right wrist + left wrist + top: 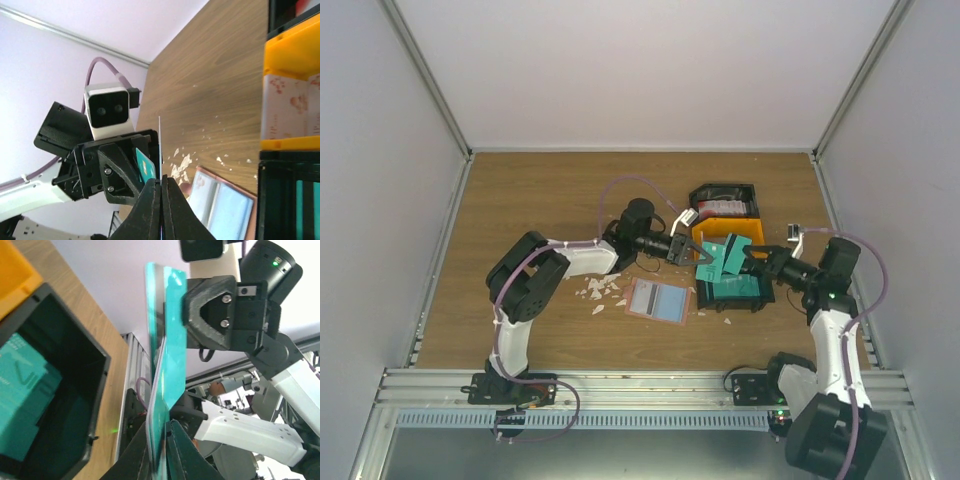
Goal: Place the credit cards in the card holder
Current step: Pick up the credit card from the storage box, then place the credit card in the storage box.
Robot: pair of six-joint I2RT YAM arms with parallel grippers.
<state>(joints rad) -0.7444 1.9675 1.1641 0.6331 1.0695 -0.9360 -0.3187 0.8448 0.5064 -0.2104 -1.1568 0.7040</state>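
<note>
**Wood-grain bench: two teal cards, one in each gripper**

White walls close in the wood-grain bench (520, 200). From above, the open salmon-brown folding card holder (658, 300) lies pale blue side up. It sits just left of a black plastic bin (768, 295) that holds more teal cards (740, 288). Over that bin's far-left part, the left gripper (706, 254) and right gripper (748, 263) each hold an upright teal plastic credit card (728, 258).

From the left wrist, the left gripper's fingers (187, 460) pinch one card's lower edge. The right gripper clamps the other card. A pale layer behind may be the left gripper's card, though I cannot be sure.

From the right wrist, the right gripper's fingers (172, 210) are pressed together on the thin card edge.

This looks like two cards being separated. To do it well, each gripper should keep hold of its own card as the arms pull away, or a card may bend or flick out. Each card should then be turned flat and slid edge-first into a pocket of the holder.
</note>
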